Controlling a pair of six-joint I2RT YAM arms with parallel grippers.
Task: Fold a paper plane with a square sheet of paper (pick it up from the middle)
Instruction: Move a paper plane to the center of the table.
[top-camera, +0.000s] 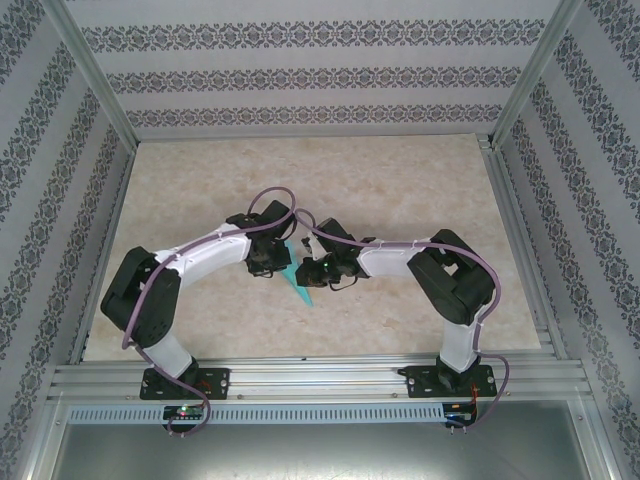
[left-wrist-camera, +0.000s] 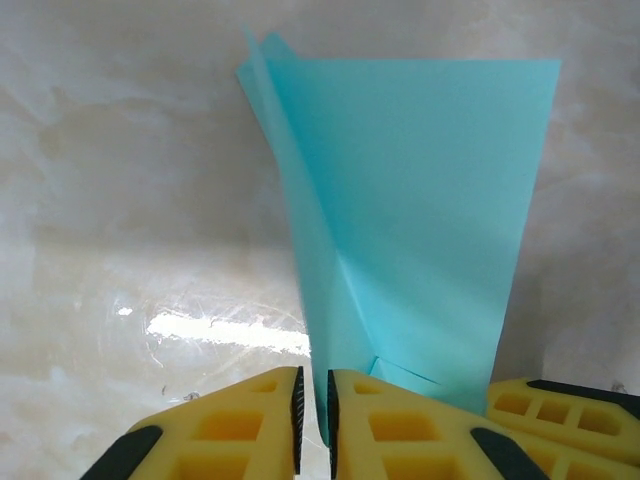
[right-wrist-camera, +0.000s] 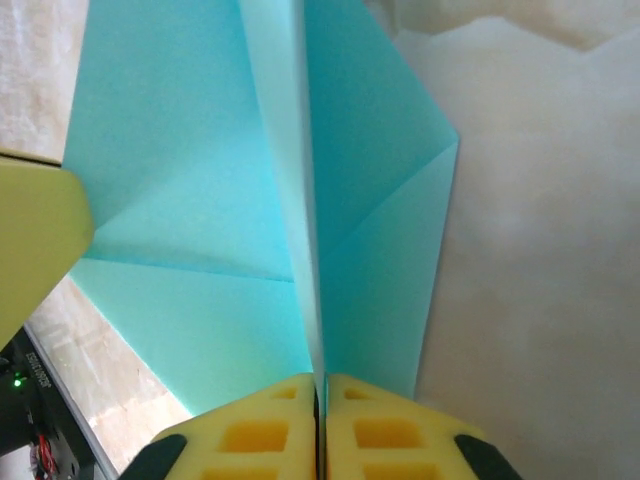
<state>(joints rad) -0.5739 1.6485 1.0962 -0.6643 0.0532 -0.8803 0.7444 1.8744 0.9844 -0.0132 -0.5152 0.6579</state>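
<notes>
Left claw (left-wrist-camera: 314, 405) open around, right claw (right-wrist-camera: 320, 400) clamped on paper plane (top-camera: 300, 285) centre fold. Patterned enclosure walls (top-camera: 300, 60); beige marbled tabletop (top-camera: 420, 180). Plane held at mid-tabletop, long axis near-far, pointed tip toward near edge, slightly right.

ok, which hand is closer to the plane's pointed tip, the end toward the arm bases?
Right, narrowly. Only the right hand pinches the paper plane, just short of the pointed tip; the left hand is open around the fold, farther up and to the left.
</notes>
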